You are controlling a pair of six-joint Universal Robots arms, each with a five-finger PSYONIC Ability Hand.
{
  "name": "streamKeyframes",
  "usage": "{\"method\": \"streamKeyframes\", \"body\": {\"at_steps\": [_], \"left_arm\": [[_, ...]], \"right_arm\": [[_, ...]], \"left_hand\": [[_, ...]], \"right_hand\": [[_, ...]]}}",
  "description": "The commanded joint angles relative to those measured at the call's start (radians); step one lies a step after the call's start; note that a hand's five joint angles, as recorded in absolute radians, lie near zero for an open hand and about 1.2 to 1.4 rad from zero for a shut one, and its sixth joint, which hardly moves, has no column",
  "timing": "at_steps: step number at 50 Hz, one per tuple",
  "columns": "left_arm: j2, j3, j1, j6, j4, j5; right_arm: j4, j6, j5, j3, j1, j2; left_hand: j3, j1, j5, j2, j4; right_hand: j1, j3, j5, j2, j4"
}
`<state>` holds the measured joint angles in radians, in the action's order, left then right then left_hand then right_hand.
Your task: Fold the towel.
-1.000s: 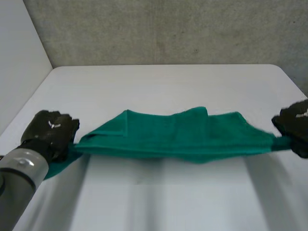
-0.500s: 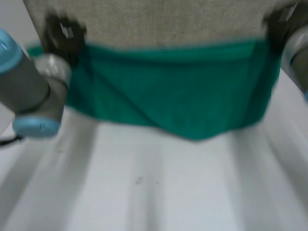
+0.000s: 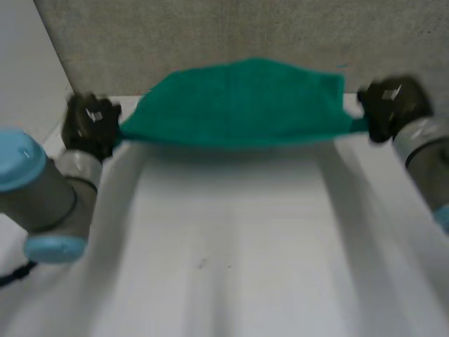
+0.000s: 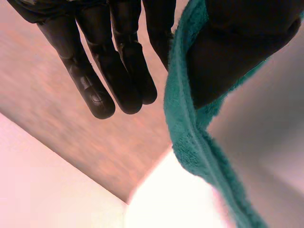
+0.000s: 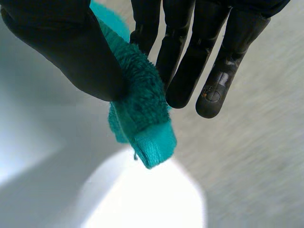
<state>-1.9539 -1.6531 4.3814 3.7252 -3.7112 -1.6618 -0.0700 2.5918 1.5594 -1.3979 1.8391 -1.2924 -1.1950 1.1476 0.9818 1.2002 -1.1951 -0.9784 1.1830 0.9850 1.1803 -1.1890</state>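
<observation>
Head view: towel lifted and stretched between two hands, no fold laid down yet.

The left hand [image 3: 90, 126] pinches one end of the green towel [image 3: 238, 105]. In the left wrist view its thumb presses the towel's edge against a finger, and the other fingers are straight beside the cloth. The right hand [image 3: 389, 107] has the opposite end. In the right wrist view its thumb clamps a bunched corner against straight fingers, and the tip of the corner pokes out past the thumb. From those two grips the towel spans outward as one taut sheet, its middle bulging up in front of the grey wall [image 3: 210, 42], and it appears to be clear of the white table [image 3: 231, 253]. I judge the task to be early. The cloth is spread but airborne, so laying it down, doubling it over and squaring the edges all remain.
</observation>
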Motion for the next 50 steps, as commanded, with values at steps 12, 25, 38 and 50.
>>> {"method": "streamKeyframes", "body": {"at_steps": [12,25,38,50], "left_arm": [[-0.175,-0.106,0.058,0.016,0.034,0.025],[-0.108,-0.165,0.107,0.015,0.06,0.108],[0.194,-0.323,0.142,0.174,0.505,0.076],[0.236,-0.312,0.081,0.272,0.478,0.076]], "right_arm": [[0.003,0.048,-0.009,-0.157,-0.035,0.144],[-0.001,0.05,-0.058,-0.24,-0.08,0.122],[0.401,-0.285,-0.042,-0.295,-0.107,0.026],[0.374,-0.346,-0.031,-0.248,-0.155,0.007]], "left_hand": [[0.685,-0.638,-0.646,-0.69,0.685],[-0.201,0.249,0.24,0.196,-0.201],[-0.201,0.249,0.24,0.196,-0.201],[-0.201,0.249,0.24,0.196,-0.201]], "right_hand": [[-0.418,0.213,0.237,0.216,-0.207],[-0.418,0.213,0.237,0.216,-0.207],[-0.418,0.213,0.237,0.216,-0.207],[-0.418,0.213,0.237,0.216,-0.207]]}}
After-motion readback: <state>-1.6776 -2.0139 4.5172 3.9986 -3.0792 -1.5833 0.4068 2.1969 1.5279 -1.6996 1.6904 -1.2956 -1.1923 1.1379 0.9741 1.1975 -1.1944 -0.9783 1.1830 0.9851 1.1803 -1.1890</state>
